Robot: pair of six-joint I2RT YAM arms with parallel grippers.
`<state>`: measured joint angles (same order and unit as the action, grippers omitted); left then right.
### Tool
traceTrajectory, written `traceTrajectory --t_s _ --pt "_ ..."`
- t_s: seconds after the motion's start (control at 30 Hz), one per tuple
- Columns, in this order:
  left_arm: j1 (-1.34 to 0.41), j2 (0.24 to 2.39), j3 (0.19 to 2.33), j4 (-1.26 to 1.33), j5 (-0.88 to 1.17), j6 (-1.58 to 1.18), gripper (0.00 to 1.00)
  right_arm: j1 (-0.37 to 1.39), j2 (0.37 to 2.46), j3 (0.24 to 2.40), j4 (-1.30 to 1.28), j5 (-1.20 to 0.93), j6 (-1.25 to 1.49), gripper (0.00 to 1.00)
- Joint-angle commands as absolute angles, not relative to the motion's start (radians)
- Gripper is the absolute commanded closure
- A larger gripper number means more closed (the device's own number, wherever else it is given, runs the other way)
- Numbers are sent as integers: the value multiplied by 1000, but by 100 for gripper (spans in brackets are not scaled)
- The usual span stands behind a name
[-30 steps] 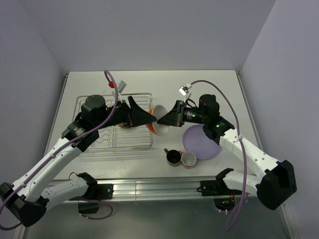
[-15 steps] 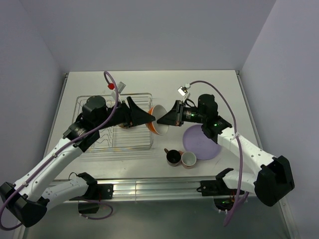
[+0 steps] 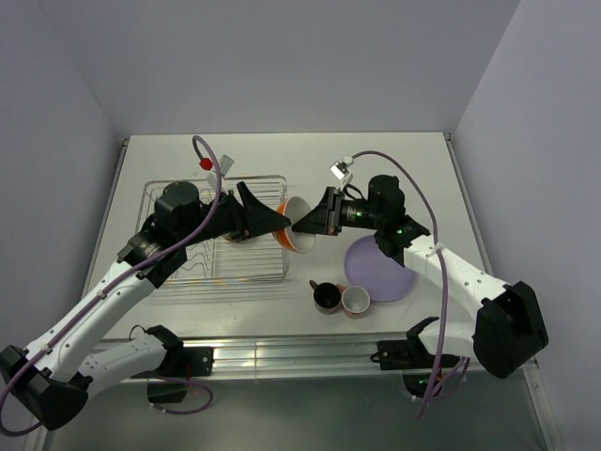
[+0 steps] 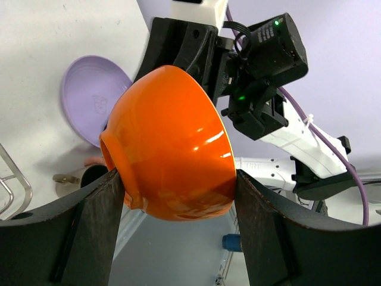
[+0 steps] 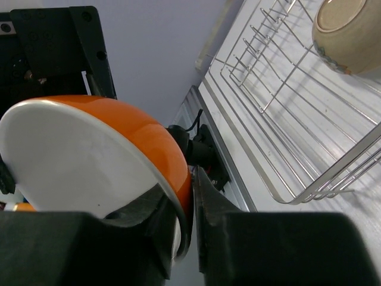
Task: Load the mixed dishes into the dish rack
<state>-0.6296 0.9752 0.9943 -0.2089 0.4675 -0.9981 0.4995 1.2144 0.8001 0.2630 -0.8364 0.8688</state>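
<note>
A white table (image 3: 282,160) boxed in by pale lilac walls (image 3: 282,66) carries the dish rack (image 3: 188,272), a silvery wire basket on the left half of the surface. A beige bowl (image 5: 345,33) stands among the rack's wires, its foot ring turned toward the right wrist camera.

The left gripper (image 3: 279,223) reaches across the rack and past its right side. Its two black fingers (image 4: 89,226) are spread wide and pressed against opposite sides of the orange bowl (image 3: 291,240). The bowl hangs on edge in the air just off the rack's right side, orange underside facing the left arm and white inside facing the right arm.

The right gripper (image 3: 302,224) meets it from the other side, its fingers (image 5: 217,226) nearly together with the bowl's rim between them. Whether they press on the rim cannot be told.

A small dark cup (image 3: 326,297) sits off the rack's near right corner, with a small pink cup (image 3: 355,301) just beside it. Farther right of the rack, the lilac plate (image 3: 380,268) lies flat on the table under the right arm.
</note>
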Motion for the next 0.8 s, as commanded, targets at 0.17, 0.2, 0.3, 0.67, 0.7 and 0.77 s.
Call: traceTrajectory --t_s 0.17,0.2,0.3,0.67,0.7,0.77 --pt "-629 942 1009 -169 477 -991 100 502 1266 850 364 -854 885 55" --pt "-629 940 1009 -170 477 -989 100 502 1270 851 368 -857 887 54" --pt "-618 936 1005 -184 466 -979 100 502 1278 850 374 -856 887 38" --pt "-581 899 979 -294 400 -925 100 499 1278 828 420 -859 905 24" --pt "-581 899 982 -304 394 -922 100 499 1273 825 422 -858 904 24" --pt "-578 894 986 -321 374 -911 100 497 1267 824 419 -856 904 23"
